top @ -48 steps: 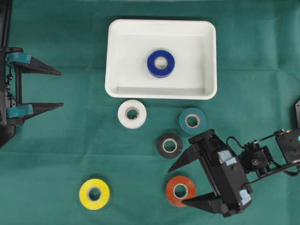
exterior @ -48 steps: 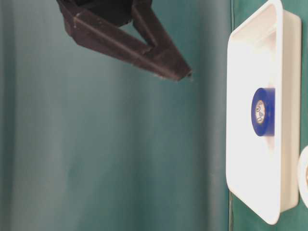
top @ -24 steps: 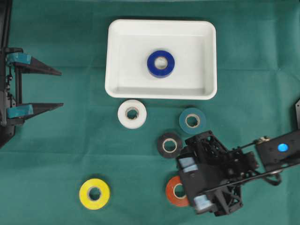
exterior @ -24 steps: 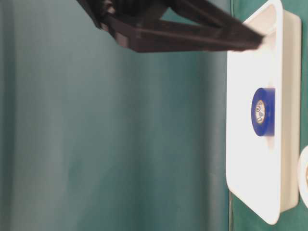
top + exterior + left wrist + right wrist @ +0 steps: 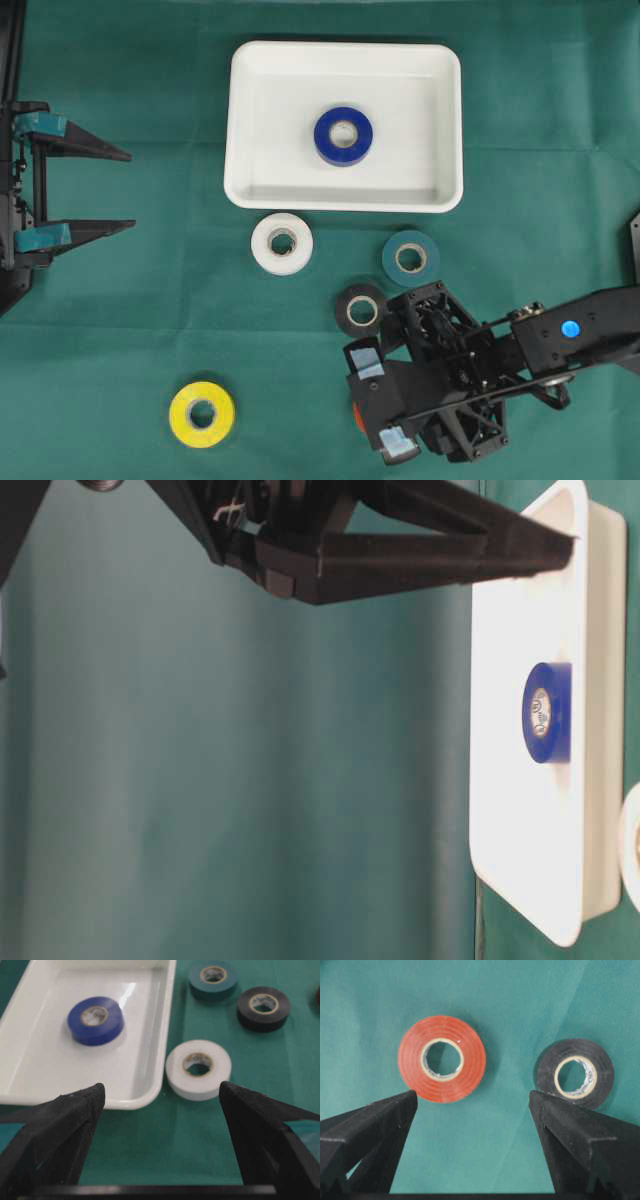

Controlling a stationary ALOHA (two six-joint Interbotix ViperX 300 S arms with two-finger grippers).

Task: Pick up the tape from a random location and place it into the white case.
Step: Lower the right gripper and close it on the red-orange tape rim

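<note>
The white case [image 5: 240,120] sits at the top centre with a blue tape [image 5: 343,135] lying in it. An orange tape [image 5: 474,1067] lies flat on the green cloth. In the overhead view only a sliver of it [image 5: 354,415] shows under my right arm. My right gripper [image 5: 472,1095] hangs open above the cloth, pointing down, with the orange tape just beyond its left finger and a black tape [image 5: 547,1072] by its right finger. Nothing is between its fingers. My left gripper [image 5: 131,190] rests open and empty at the far left.
A white tape [image 5: 281,243], a teal tape [image 5: 409,258] and a black tape [image 5: 361,309] lie below the case. A yellow tape [image 5: 202,413] lies at the lower left. The left wrist view shows the case rim [image 5: 150,1097] and the white tape [image 5: 175,1067] ahead.
My right gripper has swung left and tipped downward over the orange tape, which it now mostly hides in the overhead view. The left arm and all tapes have stayed put.
</note>
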